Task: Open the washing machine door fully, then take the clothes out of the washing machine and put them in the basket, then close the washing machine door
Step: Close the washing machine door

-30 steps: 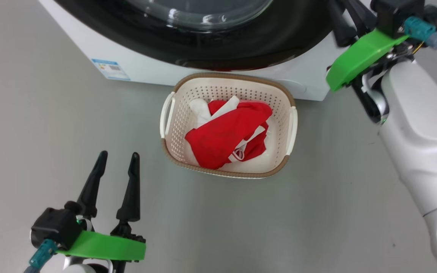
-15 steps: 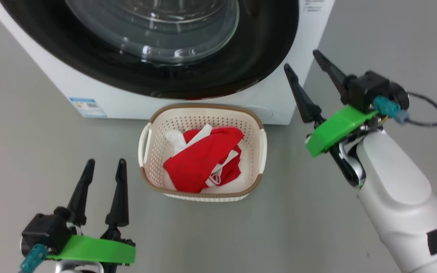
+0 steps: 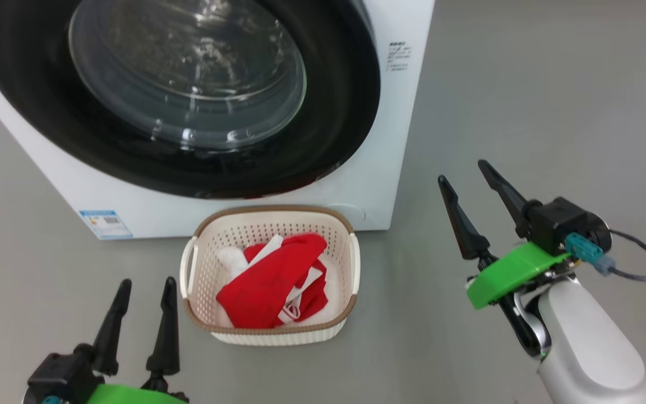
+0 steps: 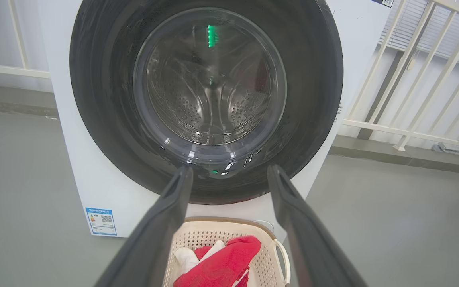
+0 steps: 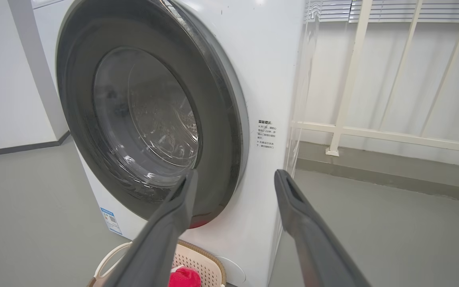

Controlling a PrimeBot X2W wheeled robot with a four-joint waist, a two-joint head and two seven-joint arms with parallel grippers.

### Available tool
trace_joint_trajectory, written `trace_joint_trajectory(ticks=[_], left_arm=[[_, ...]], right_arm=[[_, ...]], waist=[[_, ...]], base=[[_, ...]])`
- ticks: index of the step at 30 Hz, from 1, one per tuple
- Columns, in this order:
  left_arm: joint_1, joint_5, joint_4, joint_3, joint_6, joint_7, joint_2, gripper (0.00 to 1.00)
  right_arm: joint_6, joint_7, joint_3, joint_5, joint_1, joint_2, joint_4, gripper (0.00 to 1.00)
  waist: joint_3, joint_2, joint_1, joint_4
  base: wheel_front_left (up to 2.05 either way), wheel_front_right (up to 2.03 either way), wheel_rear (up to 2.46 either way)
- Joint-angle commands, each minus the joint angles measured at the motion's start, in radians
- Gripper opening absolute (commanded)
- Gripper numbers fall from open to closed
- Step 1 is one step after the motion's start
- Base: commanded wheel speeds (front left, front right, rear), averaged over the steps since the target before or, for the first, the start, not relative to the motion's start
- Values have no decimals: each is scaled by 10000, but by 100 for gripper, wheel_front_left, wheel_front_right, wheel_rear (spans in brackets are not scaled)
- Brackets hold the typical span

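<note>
The washing machine door [image 3: 334, 112], with its glossy black rim and glass bowl, lies shut against the white washing machine [image 3: 398, 140]. On the floor just in front stands the cream basket [image 3: 271, 331], with the red and white clothes [image 3: 270, 280] heaped inside. My left gripper [image 3: 147, 281] is open and holds nothing, low and left of the basket. My right gripper [image 3: 462, 171] is open and holds nothing, off the machine's right front corner. The left wrist view faces the door [image 4: 205, 79] between open fingers [image 4: 161, 223], with basket [image 4: 269, 235] and clothes [image 4: 221, 267] below. The right wrist view sees the door [image 5: 146, 119] obliquely.
A blue sticker [image 3: 105, 223] marks the machine's lower left front. A white railing [image 4: 412, 79] runs behind and to the right of the machine, also as the railing [image 5: 373, 131]. A dark cable [image 3: 642, 269] trails from my right wrist. Grey floor [image 3: 525, 84] stretches right of the machine.
The head camera has tilted up, so the whole picture slid down. My right gripper has moved away from the door's right edge. The left gripper kept its pose.
</note>
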Motion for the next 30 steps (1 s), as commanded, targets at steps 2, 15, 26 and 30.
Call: trace_joint_trajectory(ticks=[2, 15, 26, 30], left_arm=[[50, -58, -220, 348, 37, -75, 293, 100], [642, -141, -472, 279, 21, -17, 467, 100], [1161, -196, -819, 368, 152, -42, 530, 100], [1185, -213, -946, 379, 174, -46, 544, 100]], right_arm=[[-36, -63, -12, -154, 276, 37, -471, 100], [-36, -63, -1276, -705, 2702, -2, -2332, 100], [-36, -63, -1470, -726, 4057, 196, -3230, 100], [-36, -63, -1442, -716, 4246, 221, -3531, 100]], waist=[[-550, 0, 0, -400], [-1137, 0, 0, -512], [-1340, 0, 0, -715], [-1302, 0, 0, -741]], base=[[0, 0, 0], [0, 0, 0], [0, 0, 0], [0, 0, 0]])
